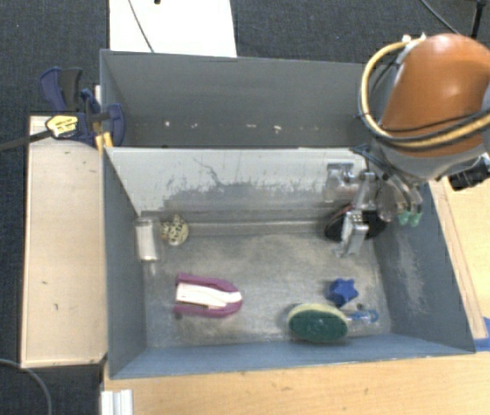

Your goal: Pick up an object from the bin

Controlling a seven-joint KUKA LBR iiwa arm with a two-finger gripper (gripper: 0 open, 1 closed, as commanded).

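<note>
My gripper (350,234) hangs over the back right part of the bin, a little above the floor. A small dark thing (334,228) shows right at its left side; whether it is held cannot be told. A small blue piece (342,291) lies on the floor in front of the gripper. Nearer the front wall rests an oval green sponge with a pale rim (318,324), with a small clear-blue thing (366,316) just right of it.
A purple and white brush (207,298) lies at the front left. By the left wall stand a small grey cylinder (146,239) and a speckled ball (175,230). The arm's orange dome overhangs the bin's back right corner.
</note>
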